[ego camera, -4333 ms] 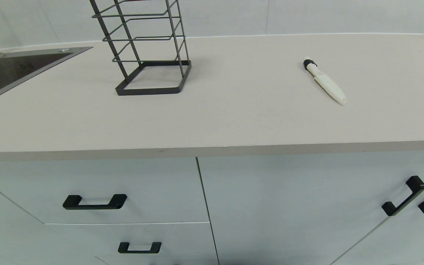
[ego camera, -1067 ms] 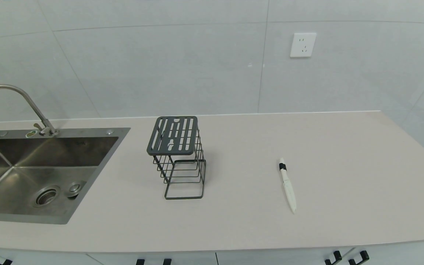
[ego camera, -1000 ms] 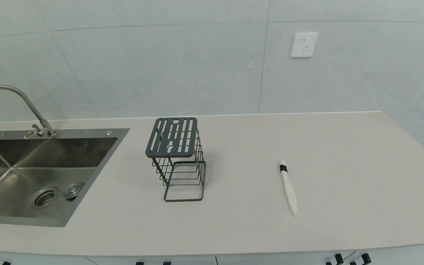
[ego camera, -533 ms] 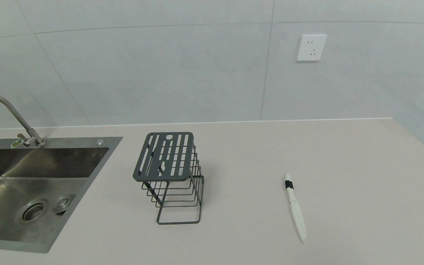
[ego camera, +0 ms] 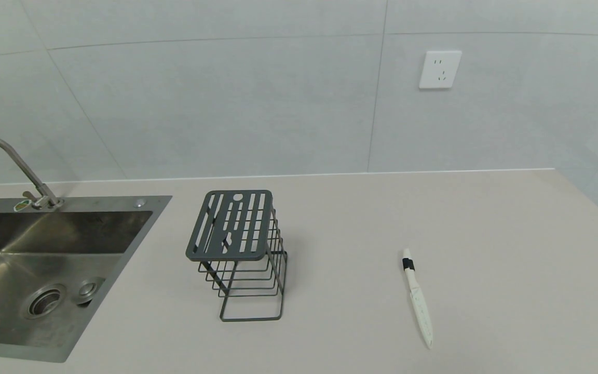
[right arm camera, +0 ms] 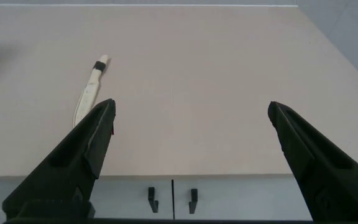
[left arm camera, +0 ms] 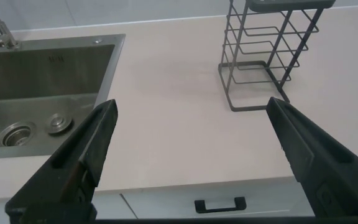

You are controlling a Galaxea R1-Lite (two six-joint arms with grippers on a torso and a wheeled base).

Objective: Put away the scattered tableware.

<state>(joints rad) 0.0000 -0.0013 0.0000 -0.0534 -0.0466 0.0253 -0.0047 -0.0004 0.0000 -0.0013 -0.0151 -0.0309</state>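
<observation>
We see slim white knife [ego camera: 417,296] on beige countertop [ego camera: 512,249] near front edge, well right of dark wire rack [ego camera: 236,249]. Long axis front-to-back, black-banded end toward wall. Nearer: right gripper [right arm camera: 190,104], knife ahead, offset rackward. It and left gripper [left arm camera: 190,106] gape wide, empty.

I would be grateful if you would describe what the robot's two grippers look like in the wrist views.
The left gripper has two matte black fingers, long flat-faced wedges that taper towards their tips. The right gripper has the same pair of black tapering fingers. Both look plain and all one colour, with angular, faceted edges.
</observation>
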